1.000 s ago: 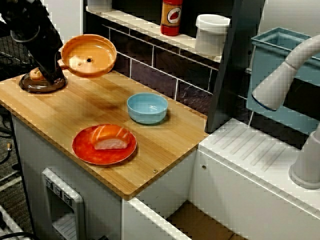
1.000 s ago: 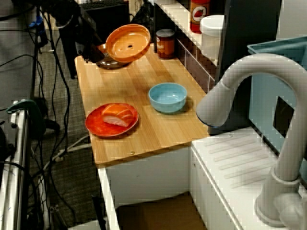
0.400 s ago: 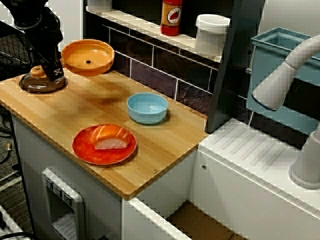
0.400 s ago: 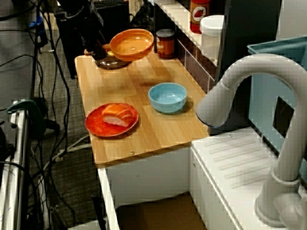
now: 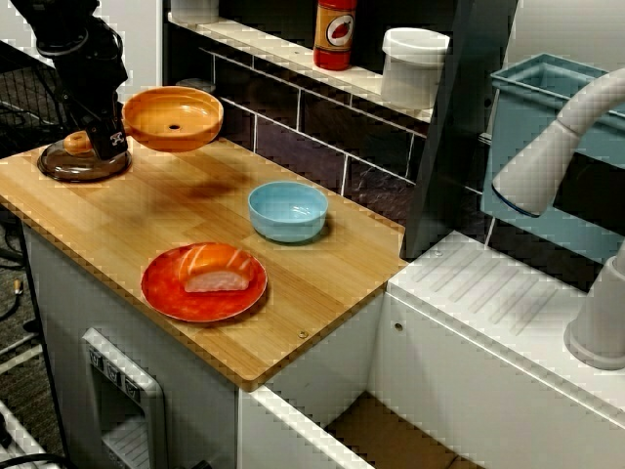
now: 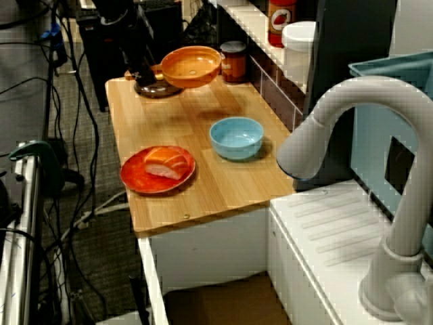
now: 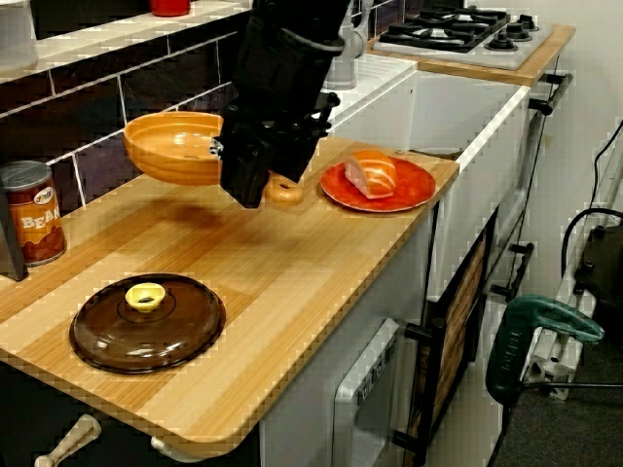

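My gripper (image 5: pixel 115 135) is shut on the short handle of an orange pot (image 5: pixel 173 117) and holds it level in the air over the back left of the wooden counter (image 5: pixel 322 293). From the sink end, the orange pot (image 6: pixel 191 66) hangs just right of the gripper (image 6: pixel 150 68). From the counter's far end, the black arm covers the gripper (image 7: pixel 232 156), and the orange pot (image 7: pixel 173 146) juts out to its left. A brown lid (image 5: pixel 83 162) with a yellow knob lies flat below the gripper, apart from it, also seen as the brown lid (image 7: pixel 146 323).
A light blue bowl (image 5: pixel 287 210) stands mid-counter. A red plate (image 5: pixel 171 288) carries a piece of salmon sushi (image 5: pixel 217 272) near the front edge. A bean can (image 7: pixel 29 214) stands by the tiled wall. A ketchup bottle (image 5: pixel 334 34) and white tub (image 5: pixel 414 63) sit on the shelf. A faucet (image 5: pixel 557 147) rises at the right.
The orange pot was tipped with its inside facing the camera and is now level. The arm has turned a little and moved slightly sideways.
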Controlling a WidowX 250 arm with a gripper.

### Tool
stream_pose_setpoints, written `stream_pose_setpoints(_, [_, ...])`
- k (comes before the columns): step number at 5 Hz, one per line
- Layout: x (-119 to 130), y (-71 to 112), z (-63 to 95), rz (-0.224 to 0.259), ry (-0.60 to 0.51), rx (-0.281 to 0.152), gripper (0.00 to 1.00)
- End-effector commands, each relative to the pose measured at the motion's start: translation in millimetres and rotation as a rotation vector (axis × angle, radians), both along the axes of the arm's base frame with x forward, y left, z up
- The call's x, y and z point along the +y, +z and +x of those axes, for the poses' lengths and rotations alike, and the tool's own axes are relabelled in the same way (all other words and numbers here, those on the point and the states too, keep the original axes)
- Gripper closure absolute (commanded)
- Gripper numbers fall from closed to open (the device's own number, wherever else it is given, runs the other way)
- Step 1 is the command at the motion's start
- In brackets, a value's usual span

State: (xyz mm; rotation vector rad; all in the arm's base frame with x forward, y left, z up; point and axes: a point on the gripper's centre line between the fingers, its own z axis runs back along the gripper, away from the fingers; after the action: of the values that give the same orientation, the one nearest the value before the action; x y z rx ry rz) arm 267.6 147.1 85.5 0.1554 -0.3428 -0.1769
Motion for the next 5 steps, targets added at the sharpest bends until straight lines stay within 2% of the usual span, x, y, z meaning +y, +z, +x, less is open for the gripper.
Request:
stream_pose_setpoints(1, [10.2,-4.3,7.6,-0.014,0.050,-0.024,1.00])
stream_pose_setpoints(5, [8.1,-17.6,11.4,-0.044,0.040,0.011,1.00])
